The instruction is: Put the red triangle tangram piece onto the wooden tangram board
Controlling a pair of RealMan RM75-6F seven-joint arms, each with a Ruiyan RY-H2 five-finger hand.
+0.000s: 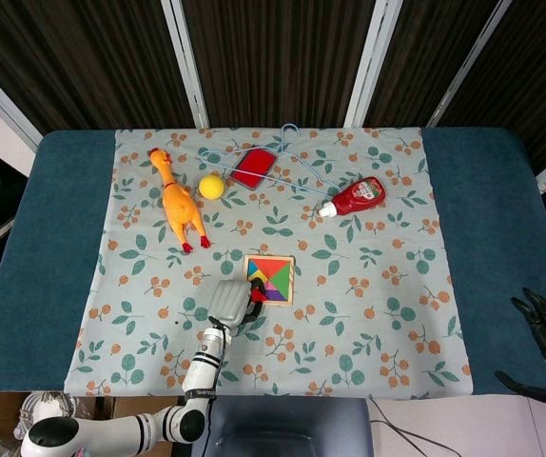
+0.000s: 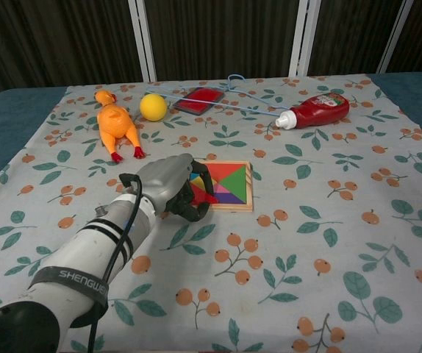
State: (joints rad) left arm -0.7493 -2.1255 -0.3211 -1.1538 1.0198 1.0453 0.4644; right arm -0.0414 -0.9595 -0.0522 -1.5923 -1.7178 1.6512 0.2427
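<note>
Red triangle tangram piece (image 2: 203, 194) sits pinched in the curled fingers of the left hand (image 2: 168, 184) at the near-left edge of the wooden tangram board (image 2: 229, 183), so releasing it tilted could leave it propped on the frame or off on the cloth.

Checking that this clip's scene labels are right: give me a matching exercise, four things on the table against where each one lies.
Things:
1. rubber chicken
2. ketchup bottle
3. red triangle
4. yellow ball

Places:
A. lying on its side, right of the wire hanger
B. in the left hand, at the puzzle board's left edge
C. far left of the cloth
D. between the chicken and the red tray

Pairs: 1-C, 2-A, 3-B, 4-D
</note>
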